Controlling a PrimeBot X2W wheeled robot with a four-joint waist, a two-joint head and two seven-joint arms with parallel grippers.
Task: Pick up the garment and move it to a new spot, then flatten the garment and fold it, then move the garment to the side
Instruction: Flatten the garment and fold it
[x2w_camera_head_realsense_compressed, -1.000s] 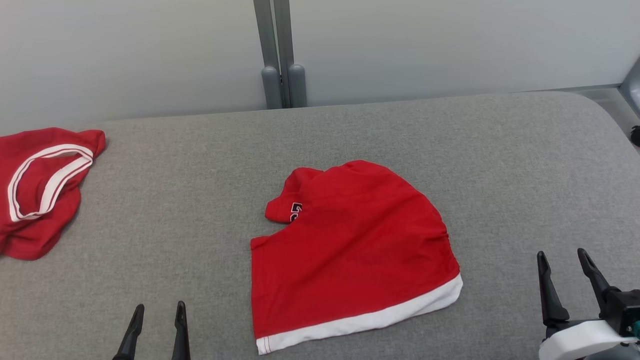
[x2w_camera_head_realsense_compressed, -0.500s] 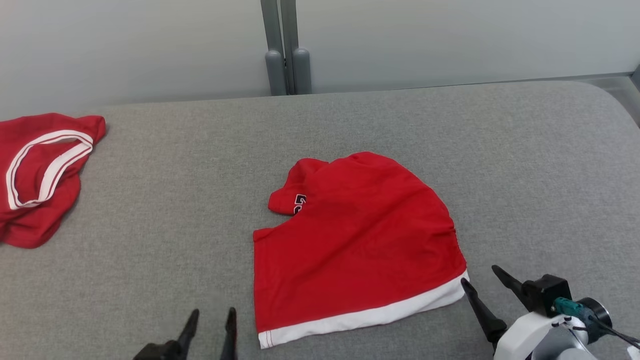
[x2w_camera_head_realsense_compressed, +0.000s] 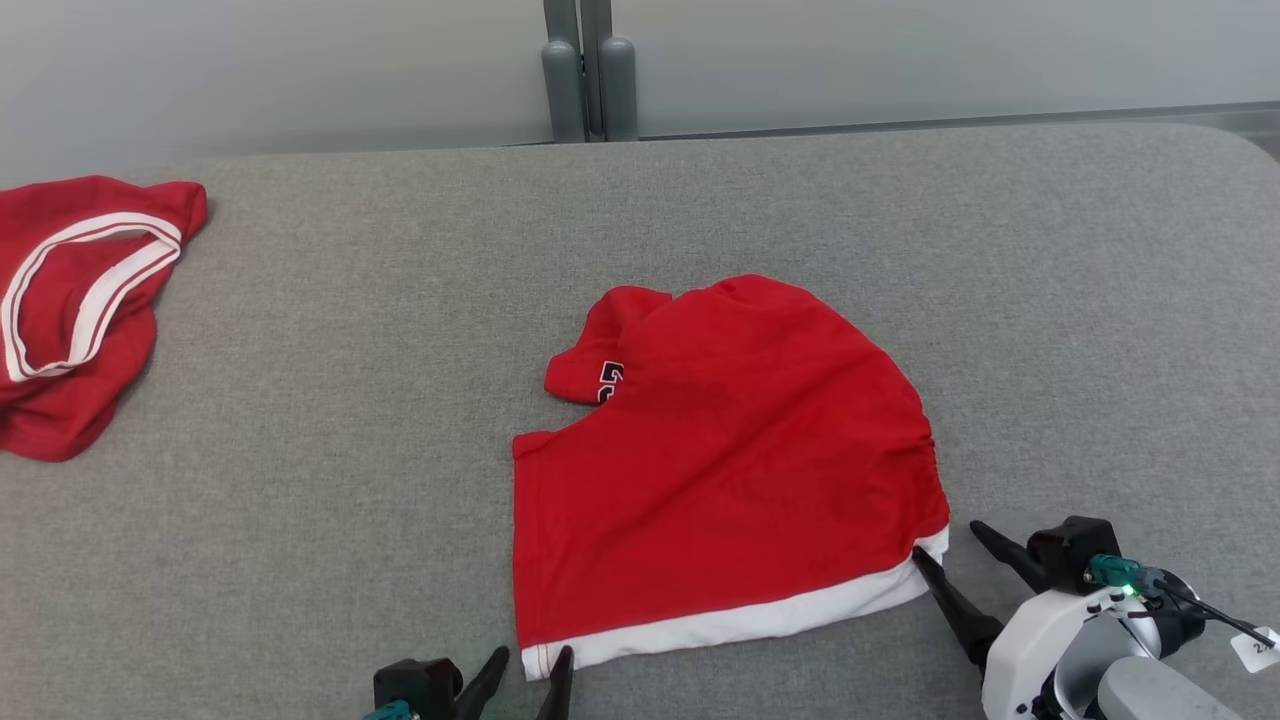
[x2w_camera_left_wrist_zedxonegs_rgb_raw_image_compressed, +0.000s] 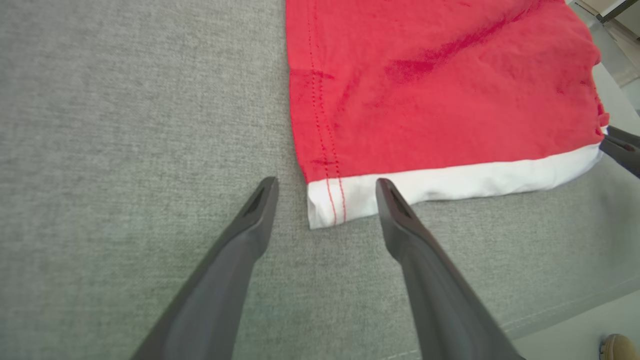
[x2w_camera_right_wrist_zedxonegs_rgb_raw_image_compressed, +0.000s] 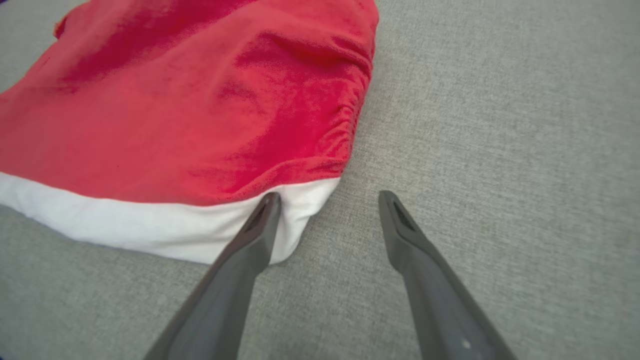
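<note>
Garment (x2w_camera_head_realsense_compressed: 720, 460) unmoved, counter (x2w_camera_head_realsense_compressed: 300, 420) middle. Left end effector (x2w_camera_head_realsense_compressed: 532, 652) and right end effector (x2w_camera_head_realsense_compressed: 946, 540), both spread, moved in onto hem (x2w_camera_head_realsense_compressed: 720, 625) corners; pickup grasp looks next.

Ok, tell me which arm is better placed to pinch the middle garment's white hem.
Left, narrowly. The open left gripper has a corner of the white hem squarely between its fingers. The right gripper, also open, has one finger over the hem's other end, the other above grey surface.
</note>
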